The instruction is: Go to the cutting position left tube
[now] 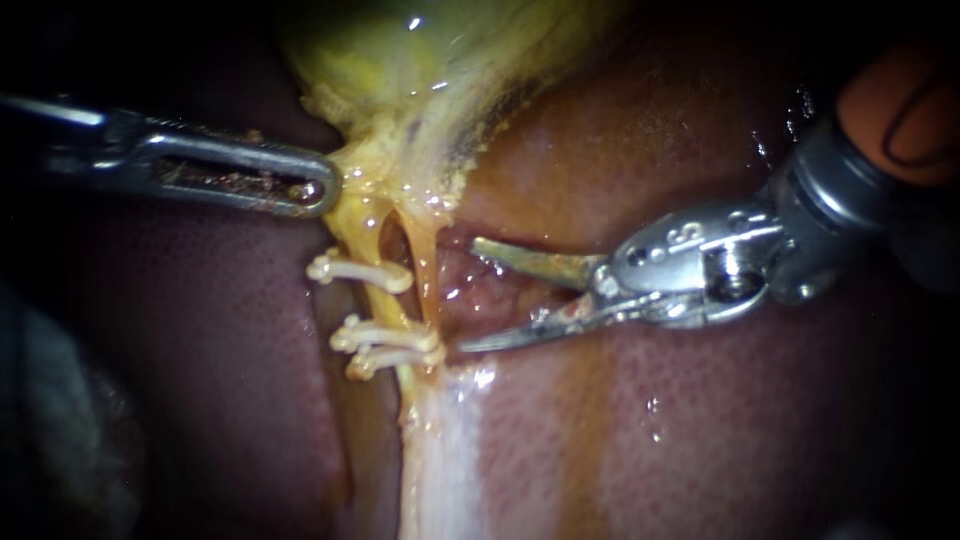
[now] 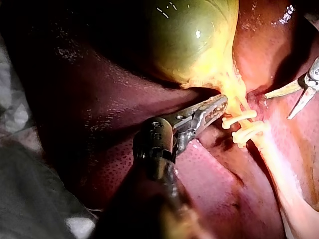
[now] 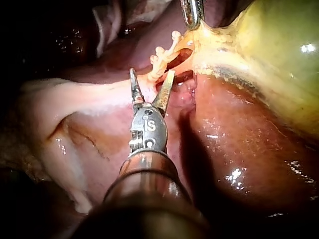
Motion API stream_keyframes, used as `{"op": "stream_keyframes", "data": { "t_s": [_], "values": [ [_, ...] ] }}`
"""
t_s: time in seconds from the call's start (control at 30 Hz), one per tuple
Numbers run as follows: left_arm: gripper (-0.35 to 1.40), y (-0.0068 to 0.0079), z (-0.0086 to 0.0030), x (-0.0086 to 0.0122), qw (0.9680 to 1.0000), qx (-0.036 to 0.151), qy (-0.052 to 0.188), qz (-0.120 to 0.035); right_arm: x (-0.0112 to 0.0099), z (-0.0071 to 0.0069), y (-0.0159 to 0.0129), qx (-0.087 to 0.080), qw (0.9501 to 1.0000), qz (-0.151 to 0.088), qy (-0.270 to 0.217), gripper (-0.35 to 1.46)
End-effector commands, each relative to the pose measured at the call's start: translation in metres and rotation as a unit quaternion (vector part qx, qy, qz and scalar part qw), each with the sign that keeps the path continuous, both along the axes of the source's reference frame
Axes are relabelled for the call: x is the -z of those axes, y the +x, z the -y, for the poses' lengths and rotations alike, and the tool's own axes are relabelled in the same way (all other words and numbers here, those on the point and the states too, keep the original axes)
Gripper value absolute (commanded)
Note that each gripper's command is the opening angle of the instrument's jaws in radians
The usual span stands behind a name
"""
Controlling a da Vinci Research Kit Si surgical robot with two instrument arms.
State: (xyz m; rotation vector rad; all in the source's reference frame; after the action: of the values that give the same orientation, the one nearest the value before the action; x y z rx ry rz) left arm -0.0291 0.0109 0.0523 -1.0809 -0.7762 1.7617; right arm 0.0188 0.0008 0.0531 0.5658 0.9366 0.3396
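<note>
So the thin yellow left tube (image 1: 388,305) sits about mid-view on the endoscope cam. It runs from the gallbladder neck down to a pale whitish band of tissue (image 1: 440,450). Three cream plastic clips (image 1: 360,272) cross it: one higher up, then a pair close together lower down, w/ a bare stretch of tube between them. Just beside it on the right is the glossy amber right tube (image 1: 427,275), w/ a dark gap between the two near the top.

The silver right instrument (image 1: 472,296), w/ two pointed blades, comes in from the right. Its blades are spread wide apart, and only wet reddish tissue shows in the gap. The upper tip is near the right tube and the lower tip is just beside the ends of the lower clip pair. Both blades are on the far side of the right tube from the left tube, so not around it. Right wrist cam agrees: blades (image 3: 152,72) apart, clips just ahead of the tips.

The grey left instrument (image 1: 322,190), w/ long slotted jaws, comes in from the left. Its jaws lie together, clamped on the edge of the yellow fatty tissue (image 1: 365,160) at the neck, above the top clip. That tissue looks pulled up toward its tip (image 3: 192,17) on the right wrist cam.

A yellow-green gallbladder (image 1: 400,60) is up top, w/ dark red-brown liver (image 1: 200,330) all around.
</note>
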Motion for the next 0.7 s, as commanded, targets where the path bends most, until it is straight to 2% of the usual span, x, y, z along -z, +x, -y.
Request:
{"op": "stream_keyframes", "data": {
  "t_s": [0.03, 0.17, 0.5, 0.7],
  "values": [
    [-0.35, 0.0, 0.0, 0.0001, 1.0, 0.0, 0.0, 0.0, -0.0001, 0.0002, 0.0001, 0.011, 0.9999, -0.003, 0.012, 1.36],
    [-0.35, -0.0001, 0.0, 0.0002, 1.0, 0.0, 0.0, 0.0, -0.0009, 0.0008, 0.0009, 0.025, 0.999, -0.005, 0.037, 1.31],
    [-0.35, -0.0003, 0.0002, 0.0004, 1.0, 0.002, 0.0, -0.001, -0.0033, 0.0019, 0.0029, 0.028, 0.9977, 0.004, 0.062, 1.3],
    [-0.35, -0.0004, 0.0003, 0.0005, 1.0, 0.002, -0.003, -0.002, -0.0048, 0.0018, 0.003, 0.024, 0.9975, 0.008, 0.067, 1.3]
  ]
}}
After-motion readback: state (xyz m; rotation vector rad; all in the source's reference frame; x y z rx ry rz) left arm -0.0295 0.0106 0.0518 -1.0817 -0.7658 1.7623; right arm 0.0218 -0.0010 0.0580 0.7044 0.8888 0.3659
